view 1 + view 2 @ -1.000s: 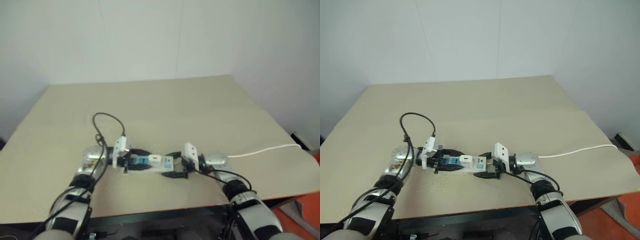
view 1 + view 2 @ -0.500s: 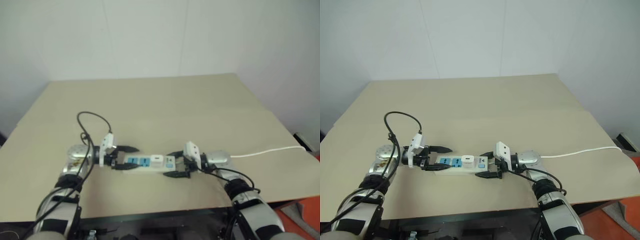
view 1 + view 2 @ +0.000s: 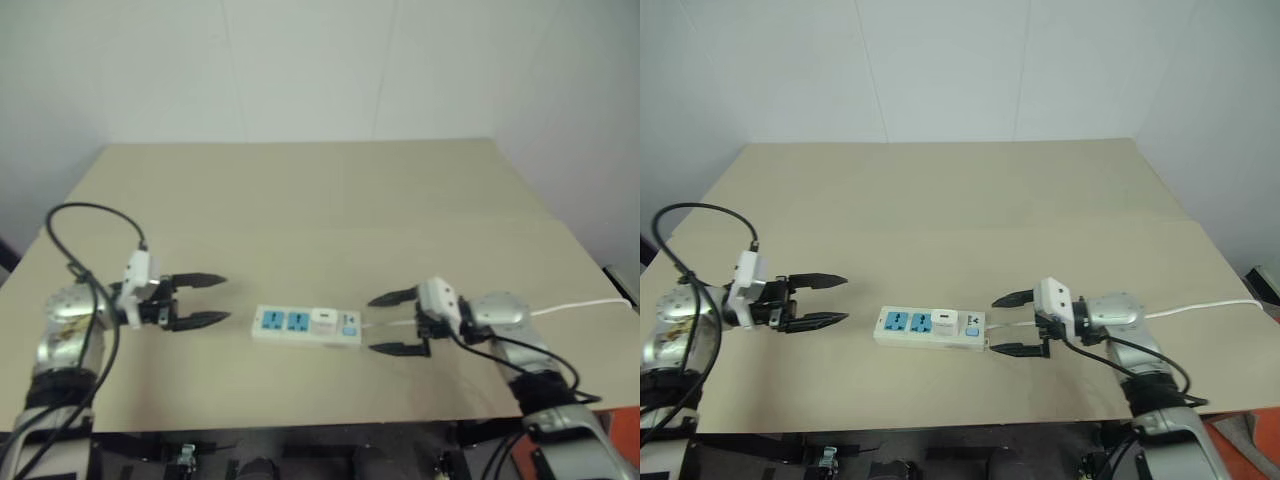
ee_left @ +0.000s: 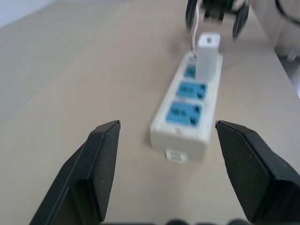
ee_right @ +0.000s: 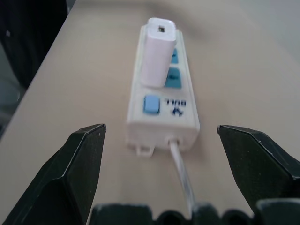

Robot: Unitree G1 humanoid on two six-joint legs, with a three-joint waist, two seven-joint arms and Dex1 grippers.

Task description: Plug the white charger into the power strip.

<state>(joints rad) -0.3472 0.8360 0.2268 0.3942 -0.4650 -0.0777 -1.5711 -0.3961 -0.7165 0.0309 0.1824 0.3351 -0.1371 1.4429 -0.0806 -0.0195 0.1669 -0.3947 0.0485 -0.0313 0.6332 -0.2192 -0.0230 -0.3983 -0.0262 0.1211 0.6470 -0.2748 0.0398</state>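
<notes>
Both arms reach in over the near edge of the bench (image 3: 940, 180) from opposite sides, forearms roughly level, their grippers pointing toward each other along the bench. The left gripper (image 3: 825, 300) hovers off the left end of the power strip (image 3: 932, 327), well apart from it, fingers spread and holding nothing. The right gripper (image 3: 1012, 324) sits just beside the strip's right end, its two black fingers wide apart, one on either side of the thin white cord (image 3: 1200, 308) without touching it; it too is empty.

The power strip lies flat near the front middle of the bench, its long axis running left to right, socket faces up. The cord leaves the right end, passes between the right gripper's fingers and trails off toward the right edge of the bench. The white charger (image 5: 157, 51) stands upright, plugged into the socket nearest the cord end, next to the strip's blue switch (image 5: 150, 104). The two blue sockets (image 4: 184, 100) toward the left end are free. In the left wrist view the strip points away between the fingers (image 4: 101, 159), with the charger (image 4: 207, 54) rising at its far end.
</notes>
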